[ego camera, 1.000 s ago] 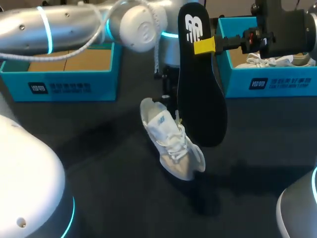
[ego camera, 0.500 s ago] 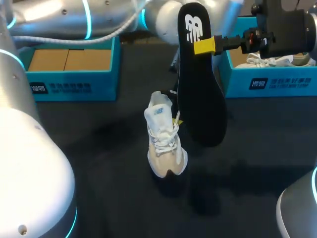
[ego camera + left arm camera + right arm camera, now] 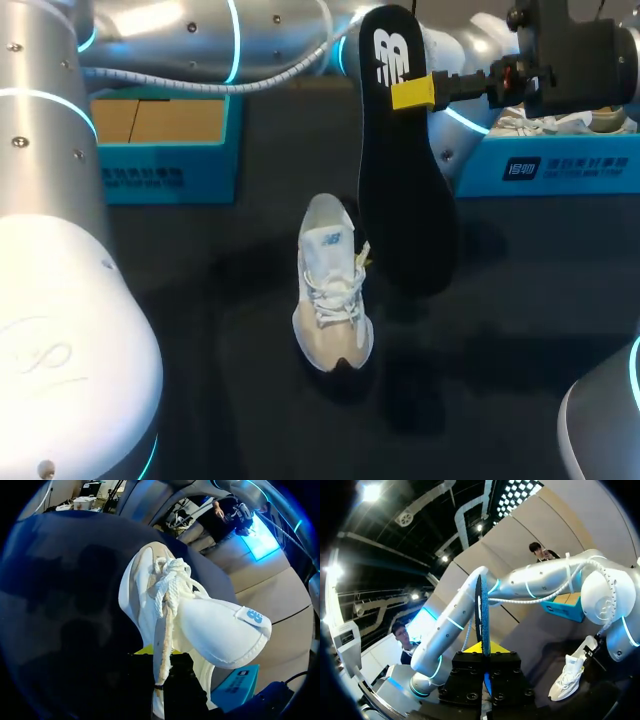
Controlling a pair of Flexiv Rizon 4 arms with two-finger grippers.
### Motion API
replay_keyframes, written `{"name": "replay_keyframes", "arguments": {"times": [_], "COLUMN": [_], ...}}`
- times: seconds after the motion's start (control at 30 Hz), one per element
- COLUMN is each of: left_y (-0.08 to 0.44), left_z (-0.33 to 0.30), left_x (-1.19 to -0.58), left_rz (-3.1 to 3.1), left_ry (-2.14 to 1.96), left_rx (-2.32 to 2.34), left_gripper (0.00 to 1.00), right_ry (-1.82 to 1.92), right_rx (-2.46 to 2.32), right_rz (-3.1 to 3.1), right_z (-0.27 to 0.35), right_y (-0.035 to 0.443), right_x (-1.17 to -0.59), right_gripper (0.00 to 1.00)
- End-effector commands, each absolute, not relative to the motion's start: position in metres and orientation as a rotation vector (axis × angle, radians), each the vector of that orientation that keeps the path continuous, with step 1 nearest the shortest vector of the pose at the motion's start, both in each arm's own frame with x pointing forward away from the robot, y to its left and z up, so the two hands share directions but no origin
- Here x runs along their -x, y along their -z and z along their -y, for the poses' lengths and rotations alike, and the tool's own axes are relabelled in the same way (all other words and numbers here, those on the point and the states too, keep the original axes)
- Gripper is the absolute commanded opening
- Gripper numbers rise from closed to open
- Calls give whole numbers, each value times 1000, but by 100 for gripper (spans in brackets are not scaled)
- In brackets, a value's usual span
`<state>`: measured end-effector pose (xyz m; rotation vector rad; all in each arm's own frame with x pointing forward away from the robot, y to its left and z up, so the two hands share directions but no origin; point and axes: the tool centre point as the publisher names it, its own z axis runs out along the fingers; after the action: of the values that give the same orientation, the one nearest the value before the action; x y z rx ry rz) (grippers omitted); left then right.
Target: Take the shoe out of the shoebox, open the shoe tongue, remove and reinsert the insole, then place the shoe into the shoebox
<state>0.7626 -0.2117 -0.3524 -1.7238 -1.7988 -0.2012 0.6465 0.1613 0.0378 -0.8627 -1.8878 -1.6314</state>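
Two blue shoeboxes, left shoebox (image 3: pixel 160 150) and right shoebox (image 3: pixel 560 165), two white shoes, loose shoe (image 3: pixel 333 300) and boxed shoe (image 3: pixel 545 122), one black insole (image 3: pixel 400 200), two robot arms, left arm (image 3: pixel 180 40) and right arm (image 3: pixel 605 430).

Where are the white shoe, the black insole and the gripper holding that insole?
white shoe (image 3: pixel 335 290): head view, on its laces.
black insole (image 3: pixel 405 210): head view, middle of its dark face.
right gripper (image 3: pixel 412 92): head view, on the yellow tip clamping the insole near its upper end.
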Motion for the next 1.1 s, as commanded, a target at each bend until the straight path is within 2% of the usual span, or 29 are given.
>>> {"name": "replay_keyframes", "arguments": {"times": [0.03, 0.57, 0.6, 0.63, 0.67, 0.7, 1.1], "left_y": [360, 383, 384, 385, 385, 385, 337], "left_z": [212, 217, 217, 217, 217, 218, 237], "left_x": [-756, -738, -737, -737, -736, -735, -755], "left_rz": [1784, 1784, 1785, 1785, 1780, 1779, 1898], "left_ry": [206, 239, 237, 230, 224, 224, -7], "left_rx": [1771, 1754, 1751, 1749, 1751, 1751, 1816], "left_gripper": [0, 0, 5, 24, 88, 100, 100], "right_ry": [1629, 1629, 1629, 1629, 1629, 1629, 1629], "right_rx": [864, 864, 864, 864, 864, 864, 864], "right_rz": [1888, 1888, 1888, 1888, 1888, 1888, 1888], "right_z": [-164, -164, -164, -164, -164, -164, -164], "right_y": [-38, -38, -38, -38, -38, -38, -38], "right_x": [-648, -648, -648, -648, -648, -648, -648], "right_gripper": [0, 0, 0, 0, 0, 0, 0]}}
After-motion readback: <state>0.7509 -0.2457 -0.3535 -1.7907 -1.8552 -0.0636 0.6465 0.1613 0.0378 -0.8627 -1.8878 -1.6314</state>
